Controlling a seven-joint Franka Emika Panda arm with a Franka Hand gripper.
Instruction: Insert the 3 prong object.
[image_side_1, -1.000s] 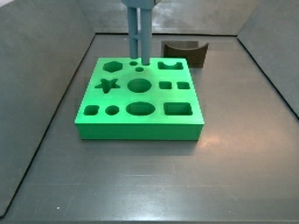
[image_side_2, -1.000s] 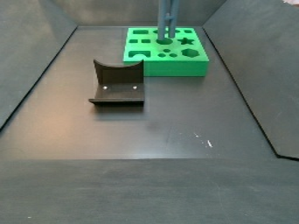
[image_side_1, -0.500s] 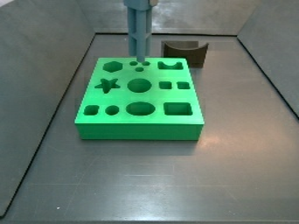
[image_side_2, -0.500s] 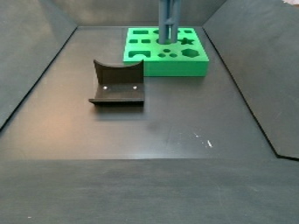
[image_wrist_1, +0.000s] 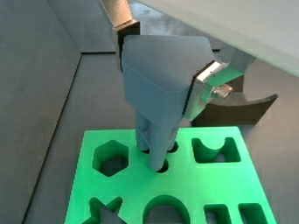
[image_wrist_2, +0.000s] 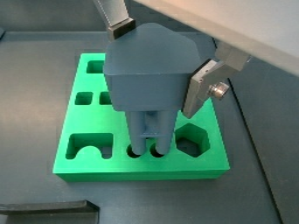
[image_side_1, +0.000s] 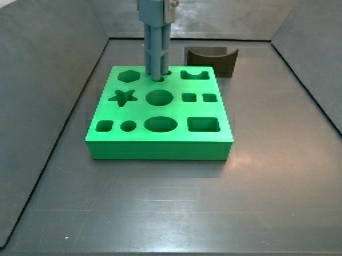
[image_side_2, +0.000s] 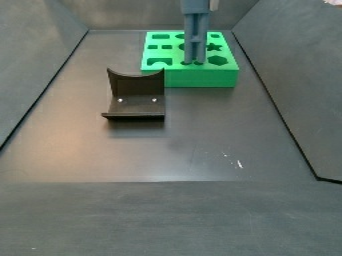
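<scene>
Grey-blue plastic 3 prong object — looks rigid, light, smooth-sided, likely a printed part, so no give if it binds and some chance of slipping in the pads under side load. Best hold is where it is held now, on the wide upper block, leaving the prongs free below.

Gripper sits directly above the green hole block, at its far row as a side view shows it, narrow and clamped on the piece; one silver finger shows pressed against the block's flank, the opposite finger barely visible at the frame edge. Piece hangs upright between the jaws, stem pointing straight down.

Prong tips are at the block's 3-hole socket — in both wrist views the lower ends are close to the small round holes between the hexagon hole and the notched cut-out. Not entered yet, just above the holes and slightly off them. In a side view the stem reaches down to the block's top face.

Judgement: insertion has not begun, prongs still being lined up over the holes; stiff prongs in tight holes will need a straight vertical push, no tilt.

Fixture stands well apart on the floor, empty.
</scene>
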